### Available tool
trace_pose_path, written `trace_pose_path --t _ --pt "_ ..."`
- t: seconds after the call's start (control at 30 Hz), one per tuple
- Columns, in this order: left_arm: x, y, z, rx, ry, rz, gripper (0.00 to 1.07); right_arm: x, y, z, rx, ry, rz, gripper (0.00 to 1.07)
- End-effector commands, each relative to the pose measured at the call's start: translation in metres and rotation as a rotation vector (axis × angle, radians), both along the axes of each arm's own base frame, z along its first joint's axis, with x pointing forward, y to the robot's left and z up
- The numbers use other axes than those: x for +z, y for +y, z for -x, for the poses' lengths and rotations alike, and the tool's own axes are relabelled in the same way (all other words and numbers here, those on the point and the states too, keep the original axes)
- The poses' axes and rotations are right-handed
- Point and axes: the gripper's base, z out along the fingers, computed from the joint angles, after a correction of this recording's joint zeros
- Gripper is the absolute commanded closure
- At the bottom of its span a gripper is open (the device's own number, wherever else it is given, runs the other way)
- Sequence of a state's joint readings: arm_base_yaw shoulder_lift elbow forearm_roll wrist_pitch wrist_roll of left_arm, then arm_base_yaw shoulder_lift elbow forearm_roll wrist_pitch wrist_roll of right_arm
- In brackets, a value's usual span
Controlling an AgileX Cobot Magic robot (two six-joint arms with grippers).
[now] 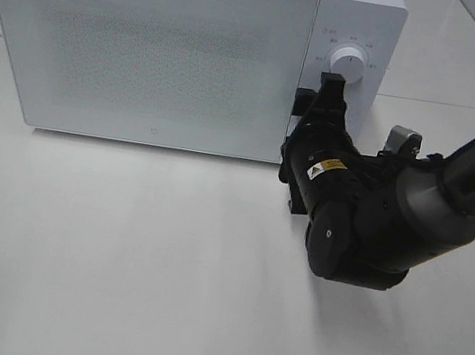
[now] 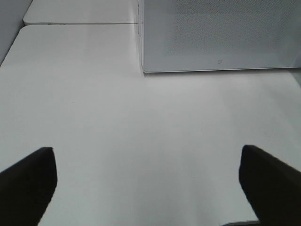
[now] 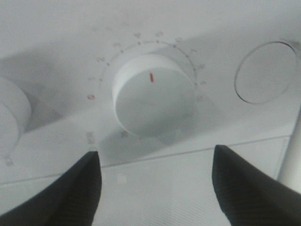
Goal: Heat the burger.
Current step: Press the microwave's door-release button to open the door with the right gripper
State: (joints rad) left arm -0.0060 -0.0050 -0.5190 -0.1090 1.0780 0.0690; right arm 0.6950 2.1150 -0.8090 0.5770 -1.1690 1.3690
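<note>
The burger is out of view. The white microwave (image 1: 159, 46) stands at the back of the table with its door closed. My right gripper (image 1: 330, 88) is up against its control panel, just below the upper knob (image 1: 345, 64). In the right wrist view a round dial (image 3: 153, 96) with a red mark sits straight ahead of the right gripper (image 3: 155, 162), whose fingers stand apart and hold nothing. My left gripper (image 2: 148, 165) hovers open over bare table, with the microwave's (image 2: 221, 33) front corner ahead of it.
On the panel a second knob (image 3: 11, 110) shows at one side of the dial and a round button (image 3: 268, 73) at the other. The white table (image 1: 115, 257) stretches out in front of the microwave. The right arm (image 1: 394, 222) crosses the table's right side.
</note>
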Motion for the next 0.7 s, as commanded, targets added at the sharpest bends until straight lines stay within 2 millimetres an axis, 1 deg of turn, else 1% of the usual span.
trace_pose_path --t 0.03,0.07,0.13,0.2,0.23,0.27,0.3,0.33,0.43,0.5,0.53,0.57,0.6,0.63,0.67,0.7 --pt "0.000 0.000 0.002 0.003 -0.022 0.006 0.09 0.004 0.000 0.009 0.038 0.009 0.057 0.39" --pt "0.000 0.000 0.002 0.003 -0.022 0.006 0.09 0.004 0.000 0.009 0.038 0.009 0.057 0.39" --pt "0.000 0.000 0.002 0.003 -0.022 0.006 0.09 0.006 -0.003 0.021 0.084 0.051 0.125 0.39" --pt "0.000 0.000 0.002 0.003 -0.022 0.006 0.09 0.008 -0.003 0.022 0.096 0.053 0.142 0.39" --pt "0.000 0.000 0.002 0.003 -0.022 0.006 0.09 0.013 -0.004 0.025 0.132 0.051 0.192 0.39" --pt "0.000 0.000 0.002 0.003 -0.022 0.006 0.09 0.013 -0.004 0.025 0.132 0.051 0.192 0.39" --pt "0.000 0.000 0.002 0.003 -0.022 0.006 0.09 0.017 -0.004 0.026 0.143 0.043 0.206 0.39" --pt "0.000 0.000 0.002 0.003 -0.022 0.006 0.09 0.021 -0.004 0.030 0.181 0.052 0.261 0.39" --pt "0.000 0.000 0.002 0.003 -0.022 0.006 0.09 0.024 -0.005 0.032 0.197 0.056 0.290 0.39" --pt "0.000 0.000 0.002 0.003 -0.022 0.006 0.09 0.035 -0.005 0.038 0.290 0.073 0.442 0.38" --pt "0.000 0.000 0.002 0.003 -0.022 0.006 0.09 0.035 -0.005 0.038 0.290 0.073 0.442 0.38" --pt "0.000 0.000 0.002 0.003 -0.022 0.006 0.09 0.041 -0.004 0.039 0.322 0.069 0.491 0.38" --pt "0.000 0.000 0.002 0.003 -0.022 0.006 0.09 0.049 -0.004 0.043 0.392 0.060 0.595 0.36" --pt "0.000 0.000 0.002 0.003 -0.022 0.006 0.09 0.049 -0.004 0.043 0.392 0.060 0.595 0.36" --pt "0.000 0.000 0.002 0.003 -0.022 0.006 0.09 0.054 -0.004 0.045 0.427 0.046 0.645 0.35" --pt "0.000 0.000 0.002 0.003 -0.022 0.006 0.09 0.063 -0.004 0.049 0.493 0.012 0.733 0.34"
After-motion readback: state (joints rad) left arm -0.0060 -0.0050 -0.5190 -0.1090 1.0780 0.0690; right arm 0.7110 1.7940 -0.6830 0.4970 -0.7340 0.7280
